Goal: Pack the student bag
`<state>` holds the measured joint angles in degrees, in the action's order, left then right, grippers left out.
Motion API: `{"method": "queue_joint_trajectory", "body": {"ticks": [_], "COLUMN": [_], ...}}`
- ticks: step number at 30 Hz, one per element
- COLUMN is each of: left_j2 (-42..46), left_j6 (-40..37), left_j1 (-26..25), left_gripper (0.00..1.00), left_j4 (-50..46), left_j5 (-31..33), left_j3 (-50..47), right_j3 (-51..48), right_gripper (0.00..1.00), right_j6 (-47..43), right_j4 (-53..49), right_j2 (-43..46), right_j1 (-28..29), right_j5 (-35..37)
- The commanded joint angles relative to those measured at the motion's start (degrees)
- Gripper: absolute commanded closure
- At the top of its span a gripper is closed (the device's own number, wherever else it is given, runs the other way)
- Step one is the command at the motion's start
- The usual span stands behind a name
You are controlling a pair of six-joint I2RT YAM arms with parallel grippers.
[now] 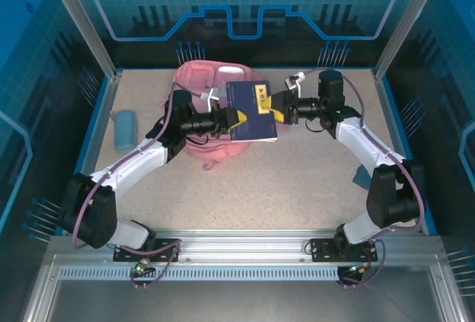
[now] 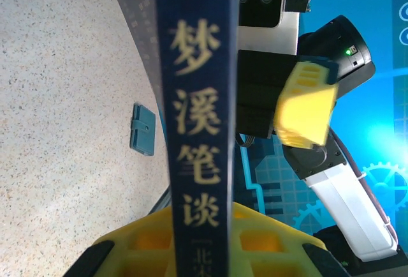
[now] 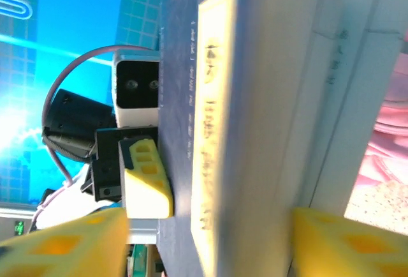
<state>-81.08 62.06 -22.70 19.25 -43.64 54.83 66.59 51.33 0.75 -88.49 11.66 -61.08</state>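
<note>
Pinching a dark blue book [image 1: 251,114] by one edge, the left fingers [image 2: 146,248] hold it over the pink bag [image 1: 197,77] on the table [image 1: 297,166].

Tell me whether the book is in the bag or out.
Out: the book is held over the student bag, gripped by the left gripper.

The left arm [image 1: 137,165] and right arm [image 1: 364,140] wear white shells over black joints, thin purple cables [image 1: 74,222] looping alongside, chunky yellow ribbed fingers [image 2: 306,101] out front.
</note>
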Motion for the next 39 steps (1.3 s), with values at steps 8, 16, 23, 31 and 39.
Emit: {"method": "queue_joint_trajectory", "body": {"ticks": [8,16,23,31,39], "left_j2": [3.4,4.0,5.0,4.5,6.5], "left_j6": [3.2,4.4,3.9,2.9,6.6], "left_j1": [0.4,1.0,1.6,3.4,3.5], "left_gripper": [0.96,0.96,0.96,0.94,0.66], "left_j4": [7.6,10.0,9.4,6.8,9.2], "left_j5": [-2.4,-2.2,-1.9,-0.6,4.8], "left_j3": [-1.0,-2.1,-3.3,-4.8,-8.3], "right_j3": [1.7,3.3,1.1,2.1,0.3], "right_gripper": [0.05,0.05,0.13,0.56,0.91], "right_j6": [-1.2,-0.6,5.7,7.5,15.2], "right_j4": [-0.9,-2.1,5.9,5.4,8.1], "right_j2": [-1.9,-3.4,-4.9,-0.1,3.0], "right_j1": [3.9,4.6,4.6,4.6,6.4], "right_j5": [0.9,1.4,0.2,1.5,13.5]}}
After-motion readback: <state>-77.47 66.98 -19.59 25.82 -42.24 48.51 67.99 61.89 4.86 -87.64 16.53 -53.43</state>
